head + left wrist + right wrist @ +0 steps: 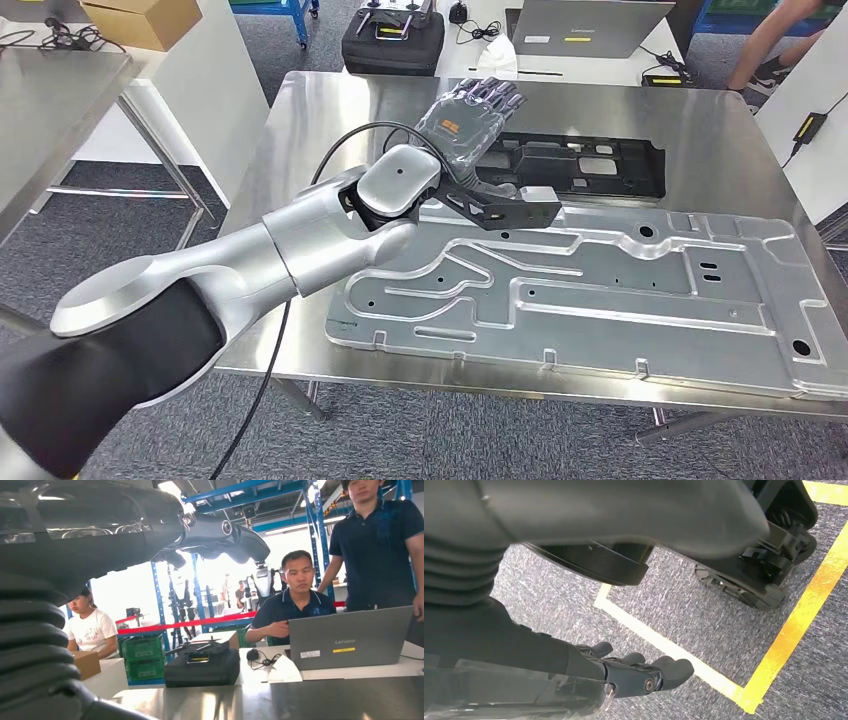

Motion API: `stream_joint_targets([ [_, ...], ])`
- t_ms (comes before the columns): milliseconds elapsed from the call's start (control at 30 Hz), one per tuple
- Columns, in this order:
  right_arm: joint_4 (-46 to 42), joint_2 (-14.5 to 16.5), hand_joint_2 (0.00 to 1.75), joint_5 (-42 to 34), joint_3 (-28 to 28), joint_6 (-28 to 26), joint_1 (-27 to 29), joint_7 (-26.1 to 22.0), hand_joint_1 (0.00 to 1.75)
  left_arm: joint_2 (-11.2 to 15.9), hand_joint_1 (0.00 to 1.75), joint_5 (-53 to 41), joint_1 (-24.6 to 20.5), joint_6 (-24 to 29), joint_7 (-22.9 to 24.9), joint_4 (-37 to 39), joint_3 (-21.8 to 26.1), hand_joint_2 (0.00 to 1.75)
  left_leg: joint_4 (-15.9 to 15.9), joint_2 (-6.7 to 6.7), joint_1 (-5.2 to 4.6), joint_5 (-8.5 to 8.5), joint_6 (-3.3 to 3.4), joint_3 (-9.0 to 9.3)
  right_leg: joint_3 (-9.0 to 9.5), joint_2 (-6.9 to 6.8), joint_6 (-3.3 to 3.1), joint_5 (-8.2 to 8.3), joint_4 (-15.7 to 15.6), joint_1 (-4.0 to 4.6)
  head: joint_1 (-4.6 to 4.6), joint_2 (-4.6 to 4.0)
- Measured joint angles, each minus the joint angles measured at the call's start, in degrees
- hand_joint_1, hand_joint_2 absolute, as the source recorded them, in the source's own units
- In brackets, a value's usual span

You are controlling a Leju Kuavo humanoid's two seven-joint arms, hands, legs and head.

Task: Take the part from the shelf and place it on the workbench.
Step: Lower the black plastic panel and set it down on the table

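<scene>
Bare workbench (330, 130) left of black part (590, 165) and silver panel (600, 290).

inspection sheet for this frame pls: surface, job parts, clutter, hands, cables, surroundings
Surface: steel workbench, reflective, bare at its left part.
Job's things: black part lies flat at the back of the bench; large silver panel lies flat in front of it.
Clutter: nothing seen on the bench itself.
Hands: left hand over the black part's left end, fingers extended, holding nothing; right hand hangs above the carpet, holding nothing.
Cables: black cable loops along the left arm.
Surroundings: white table behind with laptop and black case; three people beyond it.
</scene>
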Motion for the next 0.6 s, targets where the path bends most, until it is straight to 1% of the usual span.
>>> stream_joint_targets([
  [200,0.0,0.0,0.00,0.1,0.0,0.0,0.0,0.0,0.00,0.2,0.00,0.5,0.0,0.1,0.2,-0.1,0.0,0.00,0.7,-0.06,-0.29,-0.14,0.59,-0.27,0.15,-0.04,0.69,0.36,-0.2,-0.24,-0.09,0.00],
  [267,0.0,0.0,0.00,0.1,0.0,0.0,0.0,0.0,0.00,0.3,0.00,0.6,-0.1,0.1,0.2,-0.3,0.1,0.00,0.5,-0.05,-0.25,0.38,1.08,-0.29,0.17,-0.01,1.21,0.62,-0.4,-0.35,-0.14,0.00],
  [300,0.0,0.0,0.00,0.1,0.0,0.0,-0.1,0.0,0.00,0.3,0.00,0.6,-0.1,0.1,0.2,-0.5,0.1,0.00,0.2,-0.03,-0.12,0.79,1.35,-0.23,0.06,-0.03,1.51,0.37,-0.3,-0.37,-0.13,0.00],
  [333,0.0,0.0,0.00,0.1,0.0,0.0,-0.1,0.0,0.00,0.3,0.00,0.7,-0.2,0.1,0.2,-0.7,0.1,0.00,-0.1,0.00,0.05,1.17,1.60,-0.17,-0.39,-0.04,1.78,-0.61,0.8,-0.39,0.02,0.00],
  [367,0.0,0.0,0.00,0.1,0.0,0.0,0.0,0.0,0.00,0.3,0.00,0.7,-0.3,0.0,0.2,-0.8,0.1,0.00,-0.3,0.04,0.21,1.45,1.78,-0.11,-1.26,-0.07,1.99,-2.19,3.0,-0.43,0.29,0.00],
  [433,0.0,-0.1,0.00,0.1,0.0,0.0,0.0,0.0,0.00,0.3,0.00,0.7,-0.3,-0.1,0.2,-1.0,0.1,0.00,-0.3,0.03,0.20,1.60,1.94,-0.17,-4.07,-0.10,2.33,-6.09,10.5,-0.55,1.00,0.00],
  [467,0.0,-0.1,0.00,0.1,0.0,0.0,0.0,0.1,0.00,0.3,0.00,0.7,-0.2,-0.3,0.2,-1.0,0.1,0.00,-0.3,0.00,0.17,1.62,1.97,-0.18,-5.29,-0.10,2.44,-7.23,13.9,-0.60,1.24,0.00],
  [500,0.0,-0.1,0.00,0.1,0.0,0.0,0.0,0.1,0.00,0.3,0.00,0.8,-0.2,-0.4,0.2,-1.0,0.1,0.00,-0.2,-0.05,0.15,1.62,1.98,-0.19,-5.84,-0.10,2.49,-7.35,15.6,-0.62,1.39,0.00],
  [533,0.0,-0.1,0.00,0.1,0.0,0.0,0.0,0.1,0.00,0.3,0.00,0.8,-0.2,-0.5,0.2,-1.1,0.1,0.00,-0.2,-0.11,0.15,1.59,1.95,-0.19,-5.40,-0.11,2.47,-6.38,15.2,-0.64,1.52,0.00],
  [567,0.0,-0.1,0.00,0.2,0.0,-0.1,0.0,0.1,0.00,0.3,0.00,0.9,-0.2,-0.5,0.2,-1.1,0.1,0.00,0.0,-0.17,0.15,1.53,1.88,-0.18,-4.04,-0.12,2.37,-4.56,12.7,-0.66,1.61,0.00],
  [600,0.0,-0.1,0.00,0.2,0.0,-0.1,-0.1,0.1,0.00,0.3,0.00,0.9,-0.3,-0.5,0.2,-1.2,0.1,0.00,0.1,-0.22,0.15,1.40,1.71,-0.21,-2.17,-0.12,2.19,-2.70,8.9,-0.66,1.70,0.00],
])
